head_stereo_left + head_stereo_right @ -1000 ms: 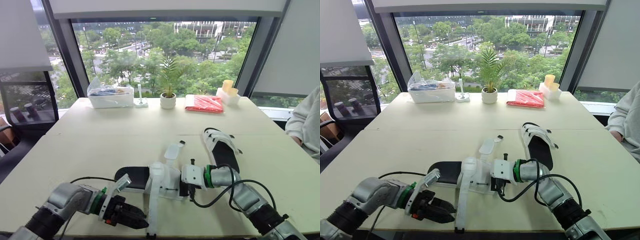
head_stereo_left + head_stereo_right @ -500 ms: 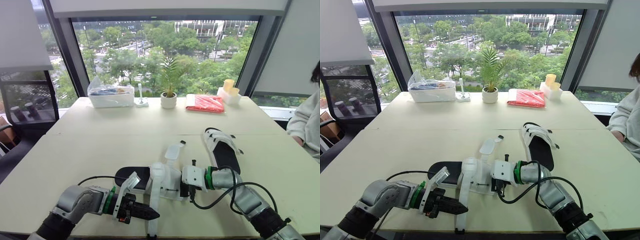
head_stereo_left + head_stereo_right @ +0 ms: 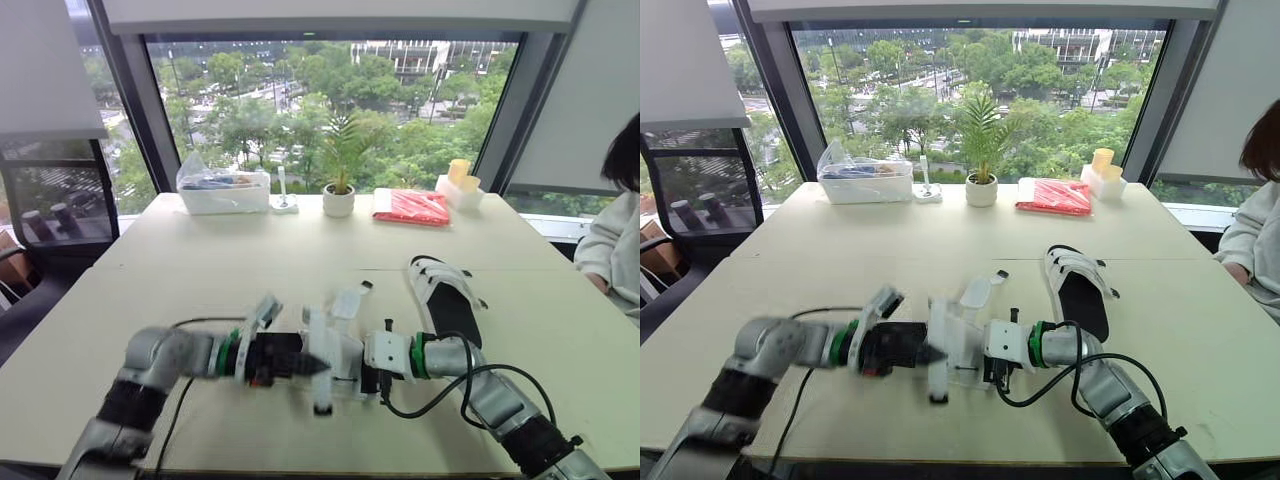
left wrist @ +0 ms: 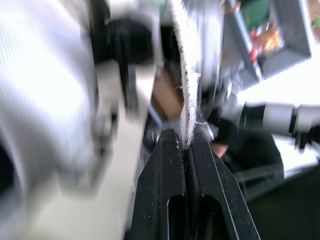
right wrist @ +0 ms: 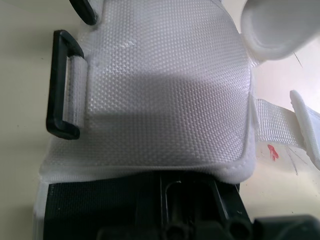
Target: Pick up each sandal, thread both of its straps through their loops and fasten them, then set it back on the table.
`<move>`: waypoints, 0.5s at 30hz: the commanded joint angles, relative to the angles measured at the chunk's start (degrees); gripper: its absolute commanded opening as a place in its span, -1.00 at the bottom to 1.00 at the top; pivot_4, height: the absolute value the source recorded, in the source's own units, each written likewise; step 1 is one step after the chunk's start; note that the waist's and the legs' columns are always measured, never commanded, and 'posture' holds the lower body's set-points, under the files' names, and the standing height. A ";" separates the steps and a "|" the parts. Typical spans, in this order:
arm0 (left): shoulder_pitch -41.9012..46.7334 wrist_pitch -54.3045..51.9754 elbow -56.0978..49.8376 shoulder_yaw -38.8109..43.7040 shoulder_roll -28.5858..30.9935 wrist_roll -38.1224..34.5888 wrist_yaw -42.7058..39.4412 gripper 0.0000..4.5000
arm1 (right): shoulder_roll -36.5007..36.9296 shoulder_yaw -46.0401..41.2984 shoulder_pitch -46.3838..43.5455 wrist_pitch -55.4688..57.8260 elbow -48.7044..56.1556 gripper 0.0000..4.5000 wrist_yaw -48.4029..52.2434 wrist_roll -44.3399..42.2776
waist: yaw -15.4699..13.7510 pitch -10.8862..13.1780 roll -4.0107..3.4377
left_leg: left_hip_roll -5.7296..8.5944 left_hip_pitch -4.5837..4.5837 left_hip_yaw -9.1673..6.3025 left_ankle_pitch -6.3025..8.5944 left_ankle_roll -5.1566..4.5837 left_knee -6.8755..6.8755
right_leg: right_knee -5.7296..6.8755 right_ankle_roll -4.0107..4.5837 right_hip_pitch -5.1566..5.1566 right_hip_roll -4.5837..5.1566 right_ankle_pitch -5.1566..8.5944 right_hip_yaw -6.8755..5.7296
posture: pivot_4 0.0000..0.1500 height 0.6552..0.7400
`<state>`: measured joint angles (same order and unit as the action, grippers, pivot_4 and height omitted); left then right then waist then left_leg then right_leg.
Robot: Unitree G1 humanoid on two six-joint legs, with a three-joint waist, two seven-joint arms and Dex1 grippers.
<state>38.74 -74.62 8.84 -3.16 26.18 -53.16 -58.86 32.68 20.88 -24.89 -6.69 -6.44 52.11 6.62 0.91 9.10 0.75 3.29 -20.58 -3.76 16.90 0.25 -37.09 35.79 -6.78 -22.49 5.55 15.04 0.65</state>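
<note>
Not far in, I'd say. My left gripper point(image 4: 186, 146) is clamped tight on the white strap point(image 4: 188, 95) of the near sandal point(image 3: 340, 345), which sits mid-table toward the near edge. That strap isn't through the black loop point(image 5: 61, 85) yet. My right gripper point(image 3: 366, 374) is pressed up against the sandal's white woven side, but I honestly can't tell if it's gripping or just resting there. So my guess is both straps on this one are left to thread and fasten. The other sandal point(image 3: 446, 300) lies just to the right and a bit farther back. Its straps look closed, though I wouldn't swear to it. Room-wise, the table point(image 3: 190, 275) is open to the left and toward the far side. The near edge is close, and a person's sleeve point(image 3: 615, 250) sits at the far right.
</note>
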 commanded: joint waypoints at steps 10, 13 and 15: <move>14.51 10.64 22.83 -5.89 0.34 12.27 -13.70 -0.98 | 0.23 2.58 0.84 1.98 -4.42 -1.00 -0.26 3.84 | 0.21 0.01 0.02 | 0.01 0.00 0.01 -0.08 0.15 0.04 | 0.03 0.00 -0.04 -0.10 -0.01 -0.06 | 1.00 0.94; 16.09 12.65 26.27 -7.85 0.85 15.21 -18.35 -0.98 | 0.17 2.71 1.01 2.07 -4.31 -1.00 -0.38 3.86 | 0.23 0.02 0.02 | 0.01 -0.01 0.01 -0.08 0.14 0.04 | 0.04 0.00 -0.05 -0.11 -0.01 -0.06 | 1.00 0.94; 16.59 13.73 27.48 -9.28 1.24 16.98 -21.58 -0.98 | 0.07 2.73 1.11 2.20 -4.16 -1.00 -0.50 3.85 | 0.24 0.02 0.03 | 0.01 -0.02 0.01 -0.08 0.14 0.04 | 0.04 0.00 -0.05 -0.12 -0.01 -0.06 | 1.00 0.94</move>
<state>54.00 -62.05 36.35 -11.93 26.87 -37.12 -77.67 32.61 21.60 -25.52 -6.79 -6.73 51.79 6.78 1.15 9.12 0.78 3.30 -20.60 -3.75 16.82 0.39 -37.05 35.83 -6.77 -22.54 5.44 15.04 0.59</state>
